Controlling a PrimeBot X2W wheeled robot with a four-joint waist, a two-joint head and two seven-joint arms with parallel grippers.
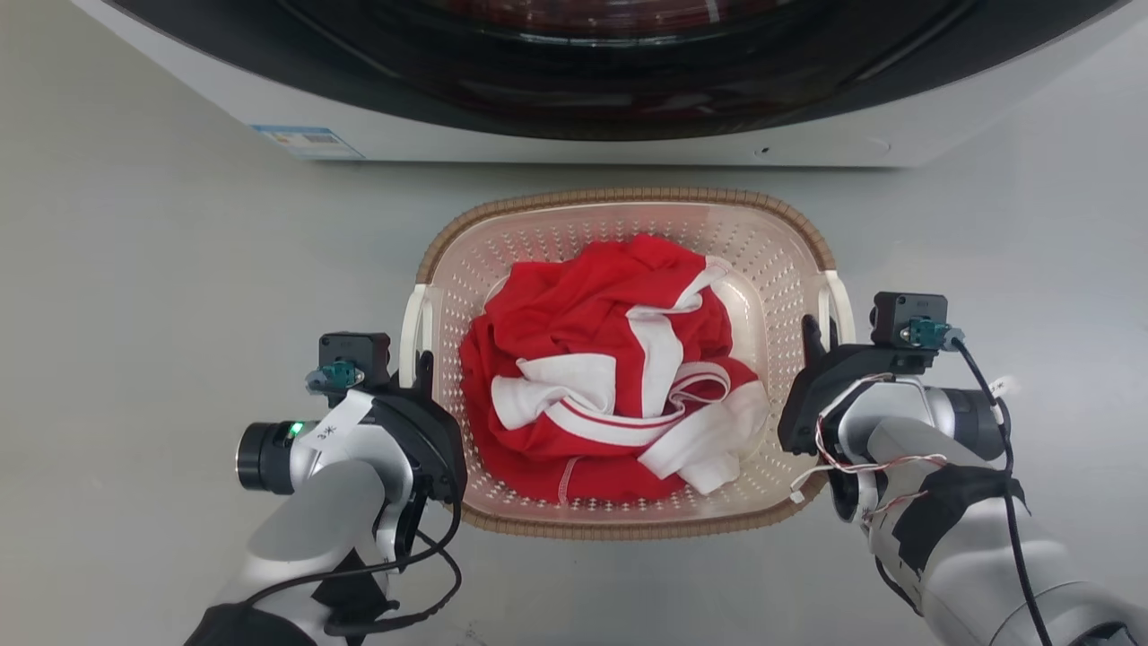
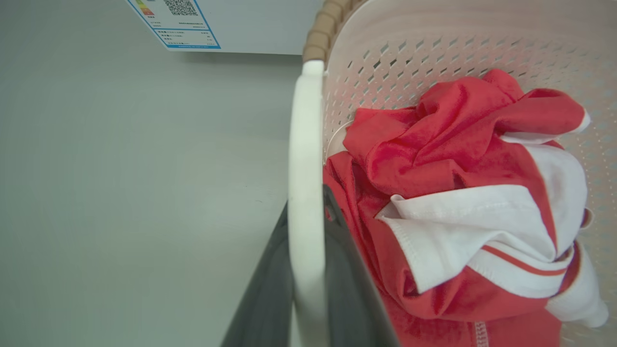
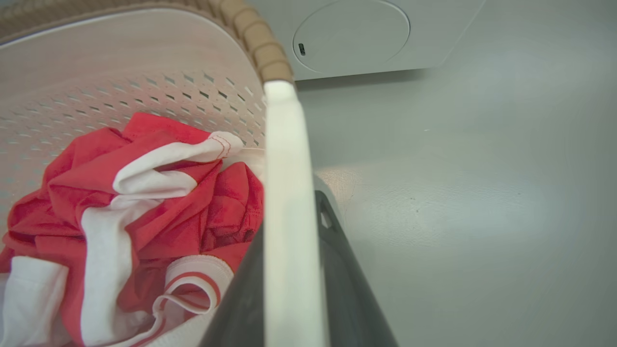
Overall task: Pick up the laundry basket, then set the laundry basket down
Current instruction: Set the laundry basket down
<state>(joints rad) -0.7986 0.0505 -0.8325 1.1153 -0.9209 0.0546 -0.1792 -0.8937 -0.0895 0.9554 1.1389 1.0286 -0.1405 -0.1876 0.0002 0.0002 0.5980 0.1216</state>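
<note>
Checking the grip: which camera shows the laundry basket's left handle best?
The left wrist view: the left handle runs up the middle, a dark jaw on each side. The head view shows it small beside the left gripper; the right wrist view shows the right handle instead.

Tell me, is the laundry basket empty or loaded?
Loaded: a crumpled red-and-white garment lies inside the laundry basket, covering most of its floor.
</note>
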